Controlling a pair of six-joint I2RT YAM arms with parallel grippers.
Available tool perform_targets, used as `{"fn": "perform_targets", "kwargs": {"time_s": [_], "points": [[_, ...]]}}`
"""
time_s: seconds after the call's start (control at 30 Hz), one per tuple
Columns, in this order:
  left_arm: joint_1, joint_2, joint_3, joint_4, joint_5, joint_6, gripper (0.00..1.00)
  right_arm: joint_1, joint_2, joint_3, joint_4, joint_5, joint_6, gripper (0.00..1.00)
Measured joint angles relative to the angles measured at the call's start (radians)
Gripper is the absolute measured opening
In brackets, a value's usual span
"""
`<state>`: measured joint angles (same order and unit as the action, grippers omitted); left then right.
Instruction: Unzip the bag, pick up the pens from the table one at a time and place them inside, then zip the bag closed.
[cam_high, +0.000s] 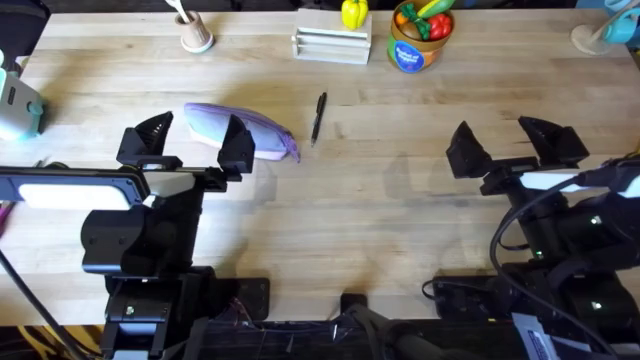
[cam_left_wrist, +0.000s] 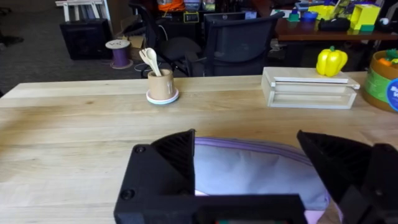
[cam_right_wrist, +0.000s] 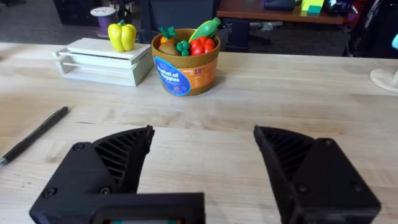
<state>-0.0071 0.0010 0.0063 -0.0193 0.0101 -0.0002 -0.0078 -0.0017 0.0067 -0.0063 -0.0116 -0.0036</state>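
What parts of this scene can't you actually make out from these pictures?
- The bag: overhead, the left gripper covers its middle, so whether the zipper is open is unclear.
- The pen: in the right wrist view, its near end runs off the edge.
- The bucket: label print too small to read fully.

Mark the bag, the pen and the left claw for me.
bag (cam_high: 262, 132): overhead view, lavender fabric body.
pen (cam_high: 318, 118): overhead view, middle of the black barrel.
left claw (cam_high: 193, 142): overhead view, midway between its open fingertips.
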Motion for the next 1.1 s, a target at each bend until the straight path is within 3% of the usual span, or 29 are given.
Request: {"fn": "perform_targets", "kwargs": {"time_s": [0.7, 0.83, 0.93, 0.97, 1.1], "points": [[0.0, 0.0, 0.0, -0.007, 0.0, 0.0, 0.992, 0.0, 0.0, 0.001, -0.005, -0.006, 0.0, 0.995], [0.0, 0.0, 0.018, -0.083, 0.0, 0.001, 0.992, 0.0, 0.001, 0.029, -0.064, -0.021, 0.0, 0.995], [0.0, 0.013, 0.081, -0.197, 0.0, 0.013, 0.992, 0.0, 0.007, 0.093, -0.209, -0.039, -0.006, 0.995], [0.0, 0.067, 0.198, -0.283, 0.0, 0.027, 0.992, 0.0, 0.055, 0.182, -0.321, -0.05, -0.023, 0.995], [0.0, 0.178, 0.38, -0.358, 0.0, 0.073, 0.991, 0.0, 0.165, 0.356, -0.423, -0.066, -0.031, 0.995]]}}
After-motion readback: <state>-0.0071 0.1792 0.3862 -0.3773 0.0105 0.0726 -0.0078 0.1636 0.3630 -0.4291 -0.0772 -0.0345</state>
